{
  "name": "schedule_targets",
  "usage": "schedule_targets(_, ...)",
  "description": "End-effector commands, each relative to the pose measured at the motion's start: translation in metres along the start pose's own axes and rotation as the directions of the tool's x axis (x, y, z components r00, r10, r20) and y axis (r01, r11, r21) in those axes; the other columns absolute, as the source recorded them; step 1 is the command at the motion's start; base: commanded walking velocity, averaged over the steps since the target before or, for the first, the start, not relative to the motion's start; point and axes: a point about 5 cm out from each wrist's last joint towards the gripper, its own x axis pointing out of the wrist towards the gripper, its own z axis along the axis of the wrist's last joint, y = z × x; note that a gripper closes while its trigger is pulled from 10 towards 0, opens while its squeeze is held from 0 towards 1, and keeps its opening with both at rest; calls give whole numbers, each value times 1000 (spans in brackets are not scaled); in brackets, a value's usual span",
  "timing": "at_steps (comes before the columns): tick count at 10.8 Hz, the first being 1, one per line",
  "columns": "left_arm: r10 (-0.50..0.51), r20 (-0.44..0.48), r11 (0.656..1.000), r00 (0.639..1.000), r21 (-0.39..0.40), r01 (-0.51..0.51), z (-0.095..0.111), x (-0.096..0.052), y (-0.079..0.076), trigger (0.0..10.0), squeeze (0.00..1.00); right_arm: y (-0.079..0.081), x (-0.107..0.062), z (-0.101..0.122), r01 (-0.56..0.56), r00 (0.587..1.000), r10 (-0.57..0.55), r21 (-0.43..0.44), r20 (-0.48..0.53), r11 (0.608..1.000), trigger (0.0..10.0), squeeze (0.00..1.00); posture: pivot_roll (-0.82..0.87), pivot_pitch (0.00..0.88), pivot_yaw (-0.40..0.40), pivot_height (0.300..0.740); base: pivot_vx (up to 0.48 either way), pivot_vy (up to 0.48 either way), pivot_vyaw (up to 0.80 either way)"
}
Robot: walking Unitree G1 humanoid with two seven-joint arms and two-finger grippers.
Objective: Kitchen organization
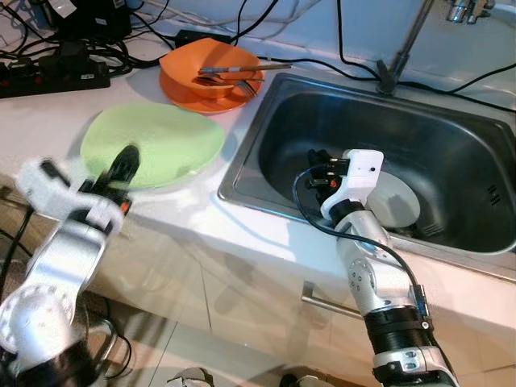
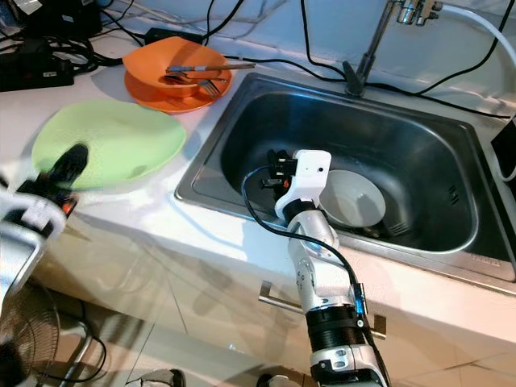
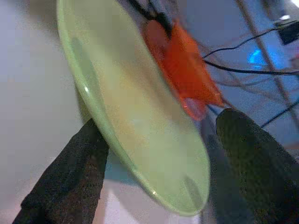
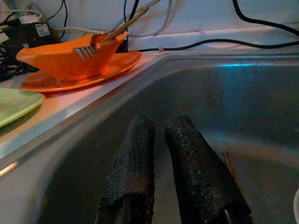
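Left gripper [image 3: 154, 158] spread wide around the rim of the green plate [image 1: 165, 141] on the counter [image 1: 48, 113] — right gripper [image 4: 159, 154] nearly closed, empty, just above the sink [image 1: 451, 145].

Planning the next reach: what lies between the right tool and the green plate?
The sink's steel wall and rim, then bare white counter, before the green plate; right tool.

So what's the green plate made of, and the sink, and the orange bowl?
The green plate looks like glass or glossy plastic: the left wrist view shows a shiny, slightly see-through rim. The sink looks like brushed stainless steel, grey with soft reflections. The orange bowl looks like smooth plastic or glazed ceramic, with an even colour and a mild shine; I can't tell which.
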Motion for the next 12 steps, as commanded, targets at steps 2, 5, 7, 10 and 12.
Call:
schedule_targets(2,-29,-22,999,999,-17,29,-3,5,-9,10000,0,-2,-5,-17,4,997,-3,14,-77,1000,10000,0,119,61,-38,740,0,0,0)
schedule_targets(5,-18,-83,1000,996,13,19,-8,13,-17,10000,0,0,-4,-18,-1,997,3,15,-78,1000,10000,0,125,52,-36,740,0,0,0)
schedule_targets(7,37,-158,999,987,35,-32,-24,19,-19,10000,0,1,-4,-18,-7,997,8,16,-80,1000,10000,0,123,55,-35,740,0,0,0)
schedule_targets(10,108,-179,994,978,41,-103,-31,22,-13,7059,0,1,-5,-19,-4,997,6,16,-81,1000,10000,0,120,56,-35,740,0,0,0)
schedule_targets(12,135,-169,990,976,50,-129,-29,22,-9,0,0,1,-5,-19,-5,997,6,17,-82,1000,10000,0,123,58,-34,740,0,0,0)
